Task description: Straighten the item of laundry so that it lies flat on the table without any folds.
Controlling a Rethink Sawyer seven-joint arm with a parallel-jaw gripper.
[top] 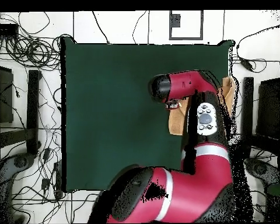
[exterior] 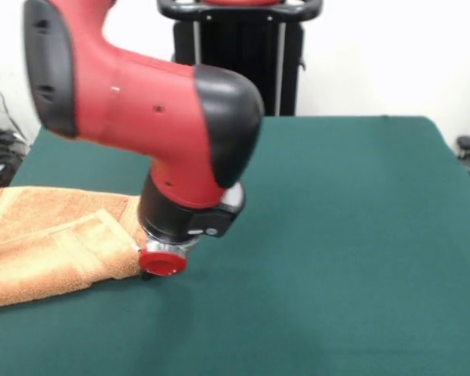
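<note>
Red at its end cap, the pincer (exterior: 161, 265) sits low at the folded edge of the towel (exterior: 51, 243), touching or almost touching it; its fingers are hidden under the wrist, so whether they are apart, together or clamped on cloth cannot be told. The terry looks soft, light and limp, likely to drape and drag rather than slide as one piece, so a pinch on a loose top corner or the free edge of the upper layer seems the best hold. In the front view the towel lies doubled over at the left side of the green felt table (exterior: 345, 235), reaching its edge. Its long axis runs roughly across the picture, the fold end towards the middle.
</note>
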